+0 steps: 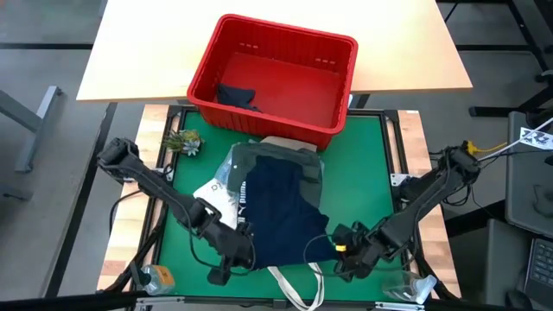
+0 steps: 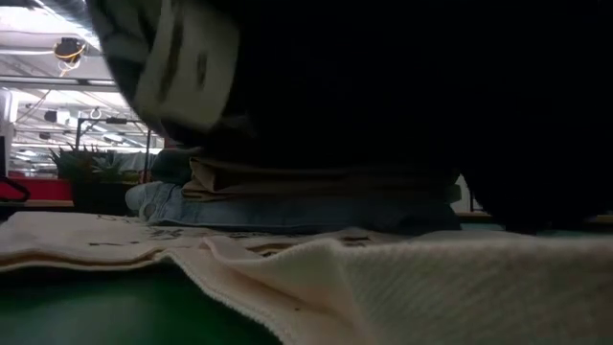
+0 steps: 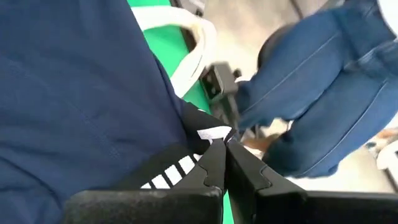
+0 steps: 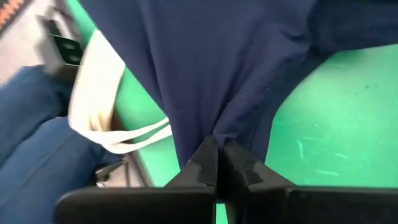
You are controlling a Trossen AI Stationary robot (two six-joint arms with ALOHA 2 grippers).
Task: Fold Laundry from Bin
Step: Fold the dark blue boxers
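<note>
- Over the green mat point(image 1: 371, 164), the navy shorts point(image 1: 281, 212) are hanging from both grippers above the stack, near the red bin point(image 1: 337, 130).
- Left gripper point(image 3: 222, 144) and right gripper point(image 4: 219, 149) are each pinching shut on a near corner of the shorts.
- The cloth is looking soft, light and limp; the hem corners are seeming the best hold.

Navy shorts point(image 1: 281, 212) held up above garment stack, before red bin point(image 1: 333, 125) (1 dark garment inside)

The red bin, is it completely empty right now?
No, the high view shows one dark garment lying crumpled in a corner of the red bin.
</note>
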